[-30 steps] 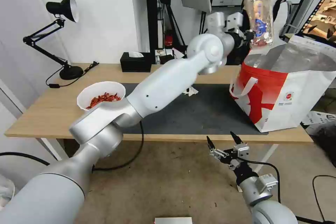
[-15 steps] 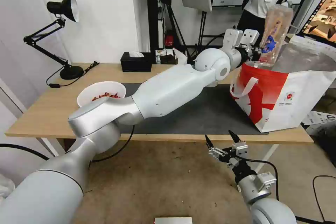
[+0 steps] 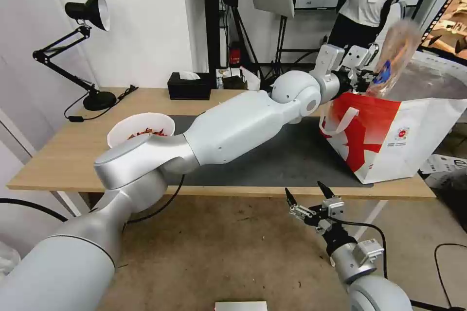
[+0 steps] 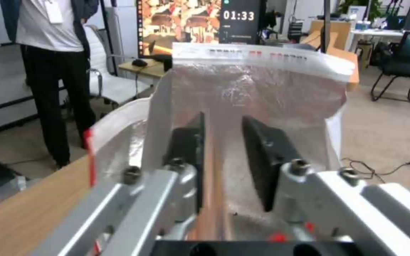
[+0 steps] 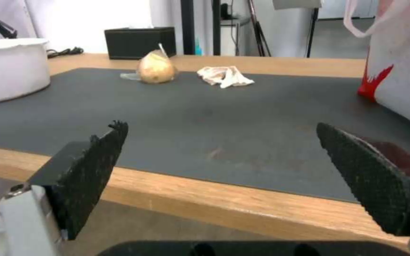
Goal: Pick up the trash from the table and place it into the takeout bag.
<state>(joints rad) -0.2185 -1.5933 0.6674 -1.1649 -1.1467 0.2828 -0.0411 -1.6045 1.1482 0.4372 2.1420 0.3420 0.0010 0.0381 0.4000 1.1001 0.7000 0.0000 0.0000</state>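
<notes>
The clear hinged plastic food tray is motion-blurred above the red-and-white takeout bag, whose right side the head view cuts off. The long silver-white left arm hides part of the white bowl of red scraps and the dark grey mat.

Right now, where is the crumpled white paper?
In the right wrist view the crumpled white paper lies on the dark mat, beside the beige knotted bundle, between the white bowl and the takeout bag.
</notes>
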